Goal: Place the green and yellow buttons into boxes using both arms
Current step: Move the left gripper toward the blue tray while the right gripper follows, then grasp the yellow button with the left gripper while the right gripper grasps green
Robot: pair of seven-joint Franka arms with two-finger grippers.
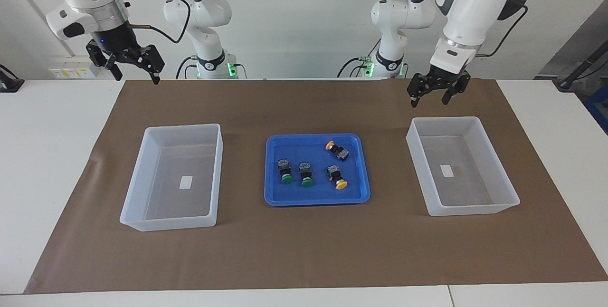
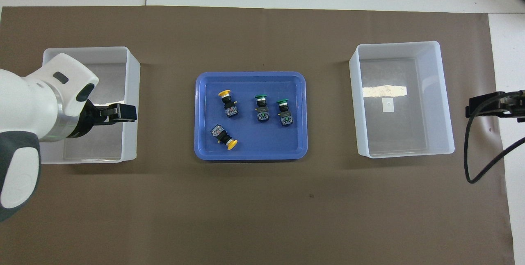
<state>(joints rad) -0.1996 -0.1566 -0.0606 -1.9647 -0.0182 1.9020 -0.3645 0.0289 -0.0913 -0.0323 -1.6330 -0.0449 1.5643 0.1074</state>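
All 4 buttons (image 1: 313,168) lie in blue tray (image 1: 275,197), both boxes (image 1: 137,188) empty; left gripper (image 1: 438,89) & right gripper (image 1: 127,62) spread, holding nothing.

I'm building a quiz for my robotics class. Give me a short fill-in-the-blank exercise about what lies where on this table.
1. All four buttons lie in the blue ____.
2. The two green buttons lie side by side; the other two buttons have ____ caps.
3. Both white boxes hold ____ buttons.
4. The left gripper hangs with open fingers above the edge of a box; the right gripper holds ____.

Missing words: tray; yellow; no; nothing
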